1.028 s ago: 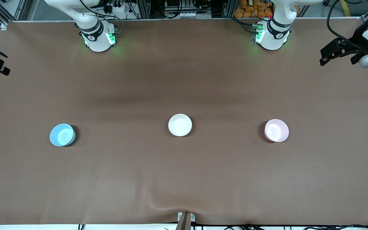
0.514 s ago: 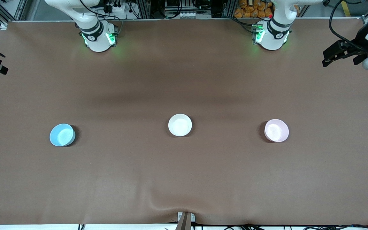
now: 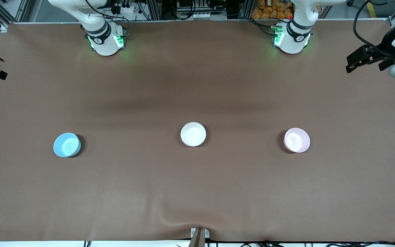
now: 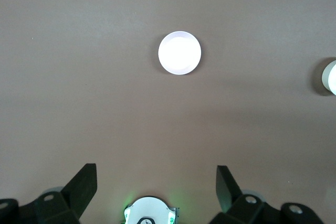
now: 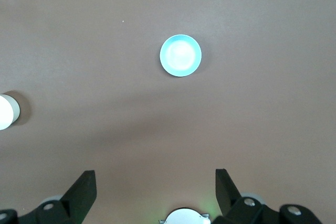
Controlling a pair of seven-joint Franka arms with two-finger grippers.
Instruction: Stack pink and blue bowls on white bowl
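A brown, matte tabletop (image 3: 197, 192) fills nearly the whole scene, its covering slightly rippled at the edge nearest the front camera. Along the opposite edge stand aluminium frame rails (image 3: 156, 8), tangled black cables (image 3: 125, 8) and a heap of orange objects (image 3: 273, 9).

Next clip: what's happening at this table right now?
Nothing is being handled yet. Three bowls sit apart in a row on the brown table: the blue bowl toward the right arm's end, the white bowl in the middle, the pink bowl toward the left arm's end. The left gripper hangs high over the table, open and empty, its camera looking down at the pink bowl. The right gripper, also open and empty, looks down at the blue bowl. No stacking has begun.
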